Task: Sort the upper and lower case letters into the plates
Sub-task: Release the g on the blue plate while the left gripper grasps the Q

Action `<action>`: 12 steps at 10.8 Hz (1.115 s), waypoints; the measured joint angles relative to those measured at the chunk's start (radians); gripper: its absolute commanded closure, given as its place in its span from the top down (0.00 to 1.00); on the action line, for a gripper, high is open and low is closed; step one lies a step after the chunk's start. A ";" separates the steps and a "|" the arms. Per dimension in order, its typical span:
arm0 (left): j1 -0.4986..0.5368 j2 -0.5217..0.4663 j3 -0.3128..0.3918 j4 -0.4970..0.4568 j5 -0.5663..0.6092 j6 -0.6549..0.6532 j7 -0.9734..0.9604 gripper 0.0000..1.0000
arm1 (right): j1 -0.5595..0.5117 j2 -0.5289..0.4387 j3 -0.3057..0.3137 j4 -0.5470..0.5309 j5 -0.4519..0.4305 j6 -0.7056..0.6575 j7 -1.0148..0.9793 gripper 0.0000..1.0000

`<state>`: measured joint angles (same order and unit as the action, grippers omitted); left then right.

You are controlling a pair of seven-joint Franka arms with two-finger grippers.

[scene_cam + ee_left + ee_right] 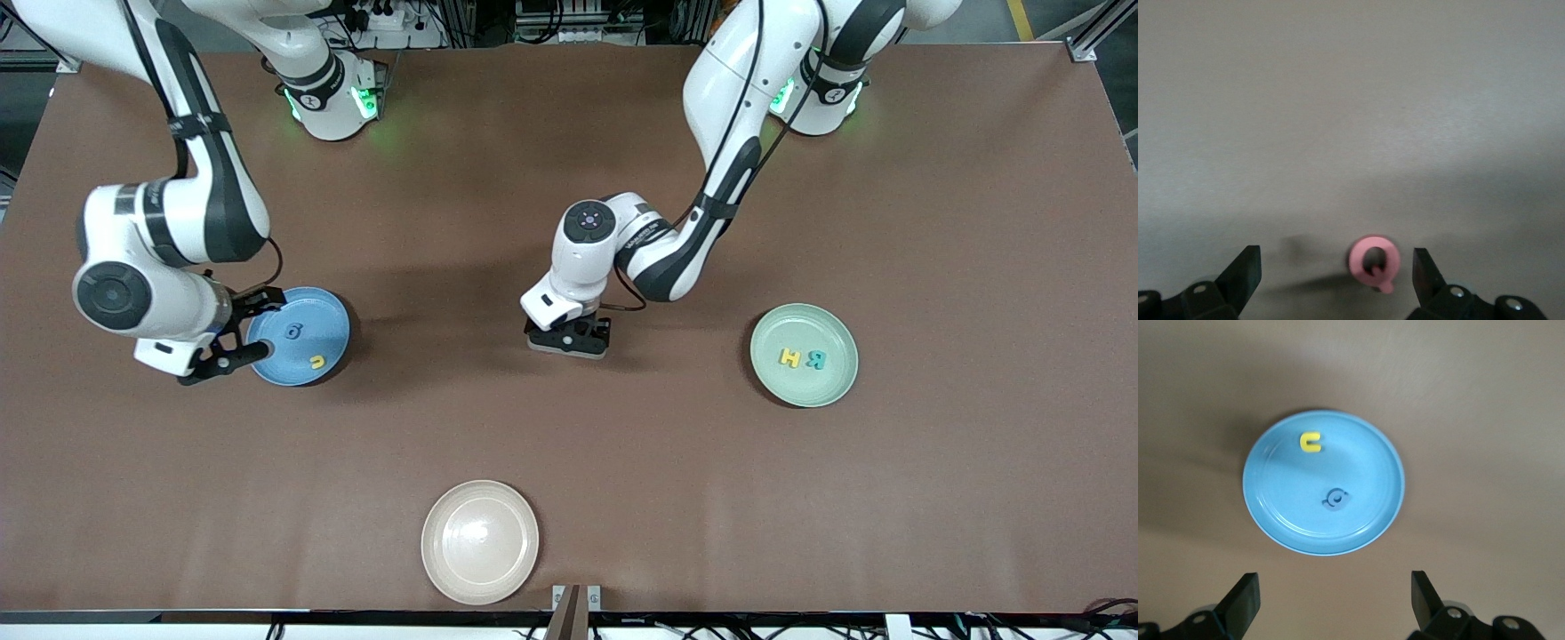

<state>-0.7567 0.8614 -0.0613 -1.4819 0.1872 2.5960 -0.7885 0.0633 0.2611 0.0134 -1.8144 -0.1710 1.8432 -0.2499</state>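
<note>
Right gripper (233, 336), fingers spread wide and empty, hangs beside the blue plate (329, 311) toward the right arm's end of the table; that plate holds a blue letter (292, 332) and a yellow letter (316, 362). Cream-white plate (480, 542), at the table edge nearest the camera, is empty. Left gripper (569, 342), wide open, straddles a pink Q (1373, 261) mid-table, ungrasped. Pale green plate (804, 355) holds a yellow H (789, 357) and a teal R (815, 359). Judgement: four sorted, Q pending.
</note>
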 measured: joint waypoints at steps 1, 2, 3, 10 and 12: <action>-0.011 0.005 0.002 0.010 0.008 0.000 0.000 1.00 | 0.000 -0.040 0.001 0.016 0.001 -0.005 -0.001 1.00; -0.020 0.008 0.004 0.017 0.020 0.000 0.000 1.00 | 0.000 -0.080 0.001 0.026 0.006 -0.012 -0.001 1.00; -0.023 0.011 0.007 0.026 0.033 0.000 0.000 1.00 | 0.000 -0.118 0.000 0.029 0.023 -0.015 -0.001 1.00; -0.042 0.083 0.023 0.095 0.130 -0.001 0.003 0.72 | -0.050 -0.251 -0.015 0.030 0.178 -0.053 0.038 1.00; -0.042 0.085 0.026 0.093 0.131 -0.004 0.003 0.54 | -0.051 -0.251 -0.015 0.027 0.181 -0.056 0.075 1.00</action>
<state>-0.7986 0.9460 -0.0348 -1.3894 0.3179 2.5919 -0.7859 0.0122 0.0101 -0.0014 -1.7871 0.0099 1.7873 -0.1748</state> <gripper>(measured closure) 0.194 0.000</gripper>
